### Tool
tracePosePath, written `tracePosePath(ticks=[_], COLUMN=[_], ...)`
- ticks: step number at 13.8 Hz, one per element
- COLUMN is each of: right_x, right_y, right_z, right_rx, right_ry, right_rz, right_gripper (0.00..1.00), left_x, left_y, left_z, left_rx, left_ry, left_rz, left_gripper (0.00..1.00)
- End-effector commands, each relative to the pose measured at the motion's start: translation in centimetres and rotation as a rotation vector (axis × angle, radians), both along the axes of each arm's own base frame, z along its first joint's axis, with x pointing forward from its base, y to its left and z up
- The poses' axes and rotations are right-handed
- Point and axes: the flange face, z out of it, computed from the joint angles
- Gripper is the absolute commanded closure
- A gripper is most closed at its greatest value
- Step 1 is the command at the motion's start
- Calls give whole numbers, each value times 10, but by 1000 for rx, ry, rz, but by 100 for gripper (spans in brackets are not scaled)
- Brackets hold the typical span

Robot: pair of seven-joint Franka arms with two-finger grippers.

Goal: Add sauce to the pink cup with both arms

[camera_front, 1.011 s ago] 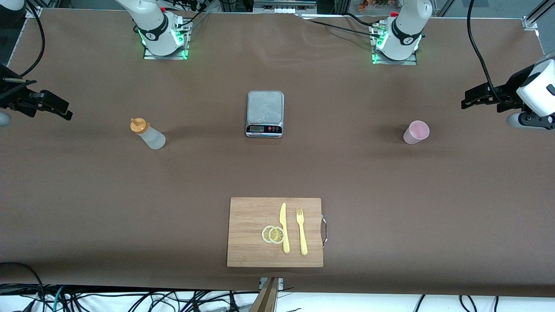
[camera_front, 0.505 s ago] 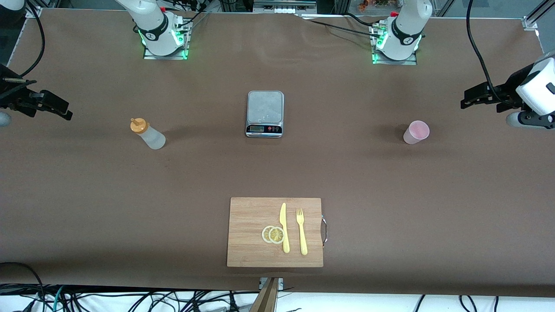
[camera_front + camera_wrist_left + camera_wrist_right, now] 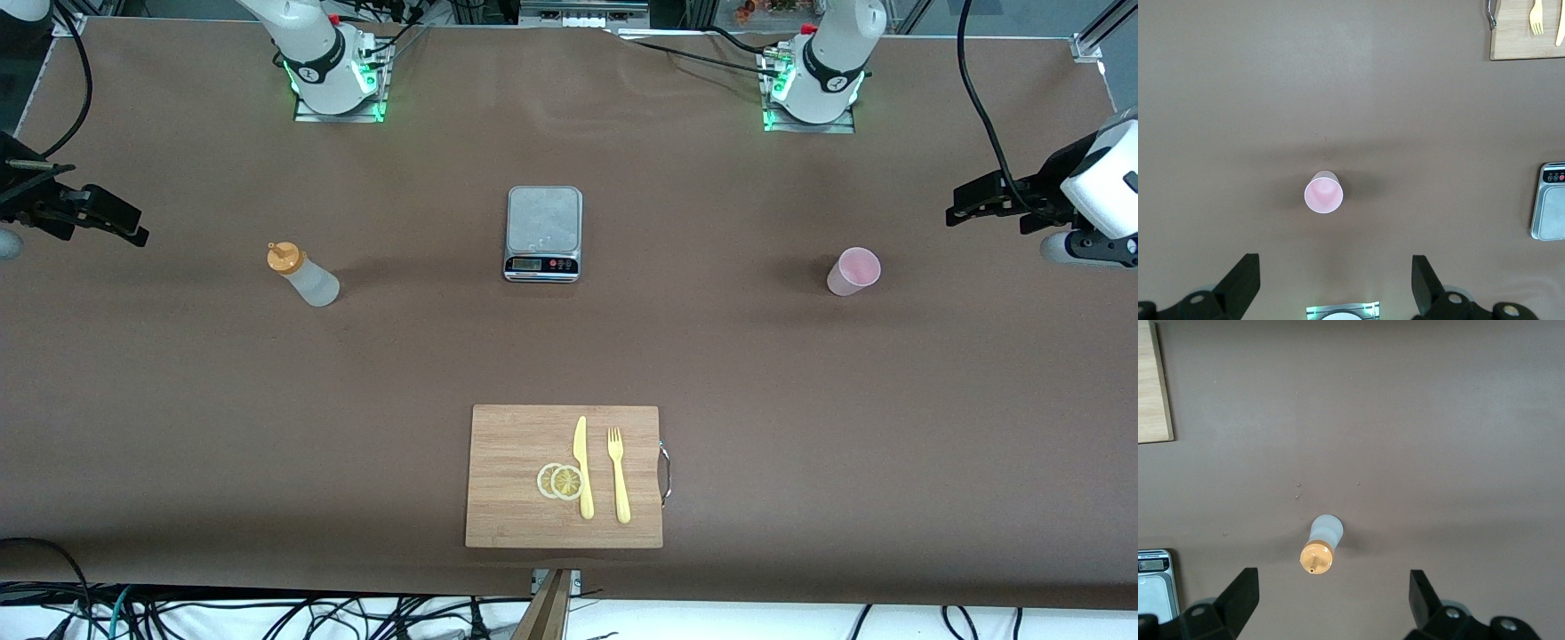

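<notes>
Nothing begun: sauce [image 3: 302,276] and pink cup [image 3: 853,271] untouched on surface, left pincer [image 3: 1331,283] and right pincer [image 3: 1331,600] wide open, empty.

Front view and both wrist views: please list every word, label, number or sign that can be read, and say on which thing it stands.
No text can be read in any view.
Kitchen scale: its display and the marks beside its red buttons are too small to read.
Arm bases: each carries a round dark logo, too small to read.
Sauce bottle and pink cup: no label visible.
</notes>
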Motion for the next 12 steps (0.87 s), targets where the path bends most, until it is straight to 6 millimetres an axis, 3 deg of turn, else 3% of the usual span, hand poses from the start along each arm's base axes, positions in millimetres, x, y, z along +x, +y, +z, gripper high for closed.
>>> tracePosePath(ticks=[1, 7, 12], right_x=[-2, -2, -2], right_y=[0, 0, 0], right_z=[5, 5, 5], right_rx=[18, 18, 18], right_ry=[-3, -3, -1], right_rz=[5, 5, 5], right_gripper=[0, 0, 0], left_x=[5, 12, 15], left_y=[0, 9, 30], left_z=[4, -8, -18], left_rx=[23, 24, 21], left_ry=[0, 19, 40], left_rz=[7, 16, 49], left_gripper=[0, 0, 0])
